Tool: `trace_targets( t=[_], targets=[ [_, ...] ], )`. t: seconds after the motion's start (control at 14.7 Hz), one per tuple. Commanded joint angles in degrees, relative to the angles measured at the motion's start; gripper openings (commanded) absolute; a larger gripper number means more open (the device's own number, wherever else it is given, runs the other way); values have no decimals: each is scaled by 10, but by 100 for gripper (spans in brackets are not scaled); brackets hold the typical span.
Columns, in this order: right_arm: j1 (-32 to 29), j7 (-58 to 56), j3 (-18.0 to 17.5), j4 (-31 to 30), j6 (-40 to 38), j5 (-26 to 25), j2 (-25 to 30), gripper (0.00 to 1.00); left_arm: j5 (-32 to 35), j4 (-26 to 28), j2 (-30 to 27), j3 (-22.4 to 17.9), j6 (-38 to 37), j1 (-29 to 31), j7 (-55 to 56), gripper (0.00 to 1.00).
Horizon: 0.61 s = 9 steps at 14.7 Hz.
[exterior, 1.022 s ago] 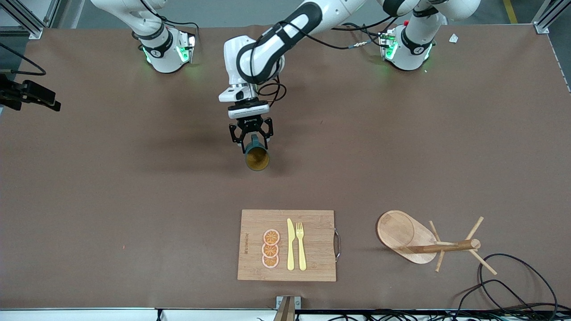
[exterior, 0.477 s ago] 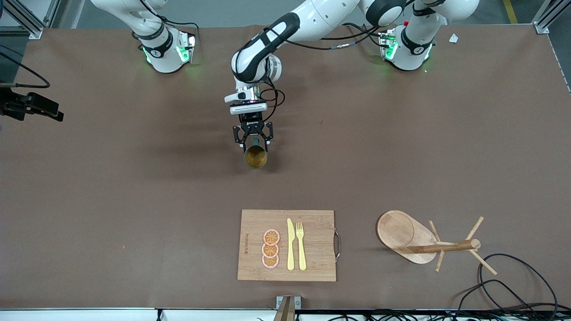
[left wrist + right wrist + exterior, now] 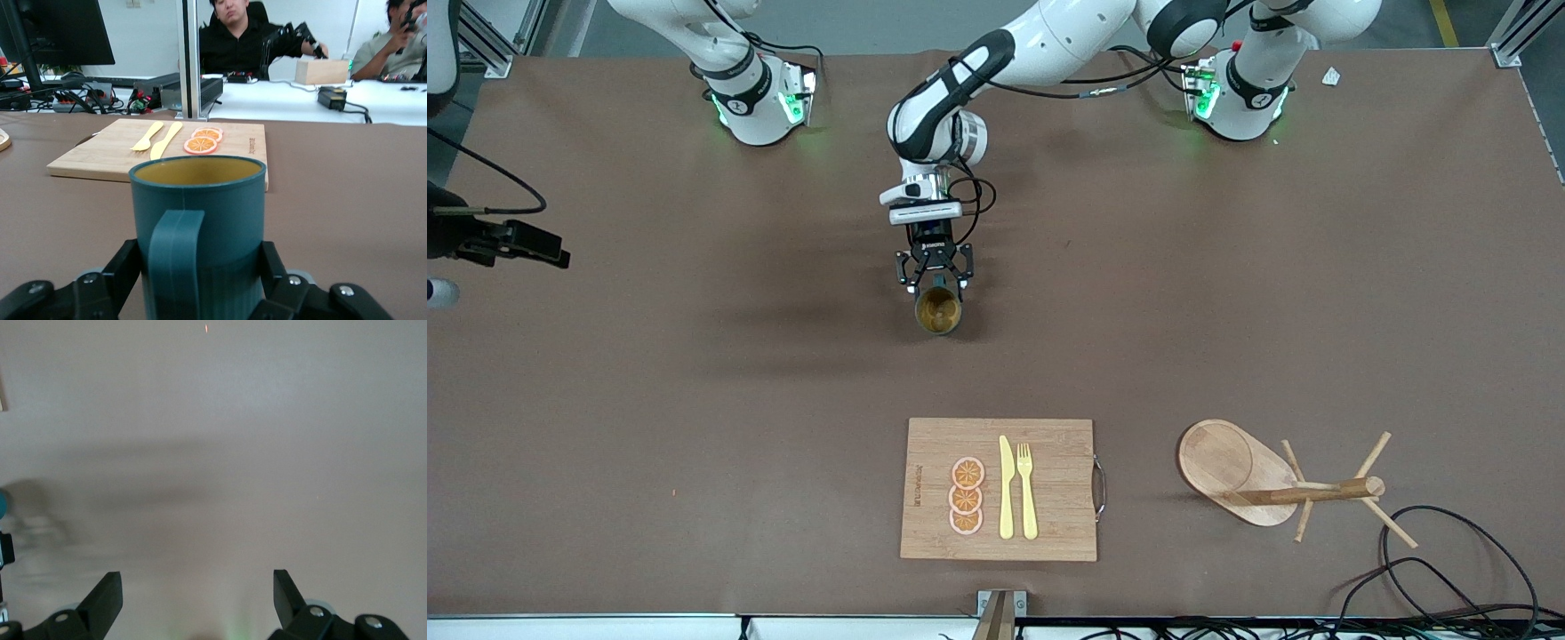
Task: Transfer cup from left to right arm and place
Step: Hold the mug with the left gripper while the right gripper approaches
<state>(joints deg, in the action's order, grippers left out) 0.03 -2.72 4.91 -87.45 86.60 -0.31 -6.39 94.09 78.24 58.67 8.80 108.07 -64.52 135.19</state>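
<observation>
In the front view the left gripper (image 3: 935,282) pinches the cup (image 3: 938,309) near the table's middle, the cup at twelve o'clock from the cutting board (image 3: 1049,462); the right arm's hand shows only as a dark shape (image 3: 494,240) at the nine o'clock edge. The left wrist view has both fingers (image 3: 273,267) clamped on the cup's (image 3: 197,220) teal wall, handle facing the camera. The right wrist view shows the right gripper (image 3: 197,597) spread wide over bare brown table (image 3: 220,440).
</observation>
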Motion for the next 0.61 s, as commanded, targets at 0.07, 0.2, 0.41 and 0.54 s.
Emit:
trace_targets(
  t=[0.07,0.2,0.41,0.54],
  targets=[
    [-8,-2,-5,7,8,-8,-28,100,23,-12,20,-10,-14,-12,35,73],
    [-6,-1,-6,4,3,-7,-28,100,27,-12,23,-10,-15,-15,48,76],
    [0,9,-7,-22,1,0,-26,100,26,-12,24,-10,-15,-21,50,100],
    [3,16,-9,-23,7,8,-27,100,18,-11,23,-8,-20,-25,67,100]
  ],
)
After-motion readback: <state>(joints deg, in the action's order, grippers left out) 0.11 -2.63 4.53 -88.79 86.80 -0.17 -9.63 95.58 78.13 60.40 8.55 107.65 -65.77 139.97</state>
